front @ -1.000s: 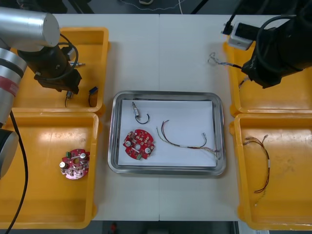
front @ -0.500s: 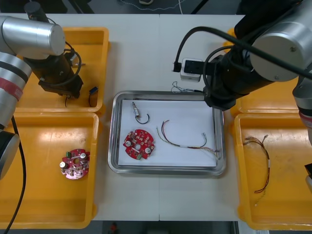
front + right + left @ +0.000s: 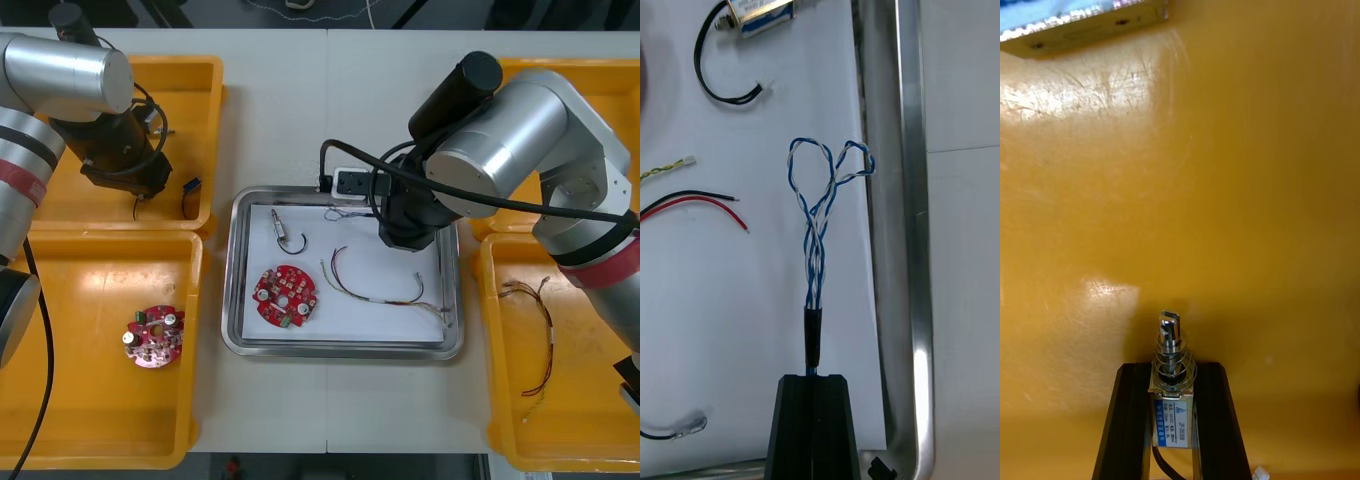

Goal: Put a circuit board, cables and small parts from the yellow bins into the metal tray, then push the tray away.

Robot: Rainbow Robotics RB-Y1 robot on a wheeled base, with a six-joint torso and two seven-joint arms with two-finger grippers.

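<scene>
My left gripper (image 3: 141,196) is down in the far left yellow bin (image 3: 60,195). In the left wrist view it (image 3: 1171,394) is shut on a small metal part (image 3: 1171,352) with a spring and a black lead. My right gripper (image 3: 376,216) hangs over the far side of the metal tray (image 3: 340,349). It (image 3: 812,390) is shut on a twisted blue and white cable (image 3: 818,217), whose loops (image 3: 343,212) lie over the tray's white inside near its rim (image 3: 906,225). The tray holds a red circuit board (image 3: 284,295), a small metal part (image 3: 284,234) and a red and yellow cable (image 3: 385,291).
A second circuit board (image 3: 152,336) lies in the near left bin (image 3: 100,420). The near right bin (image 3: 590,400) holds another red and yellow cable (image 3: 536,332). A small blue part (image 3: 191,189) rests by the far left bin's wall. The right arm covers part of the far right bin (image 3: 560,215).
My right arm swung from the far right bin to above the tray, carrying the blue and white cable. My left gripper closed on the small metal part in its bin.
</scene>
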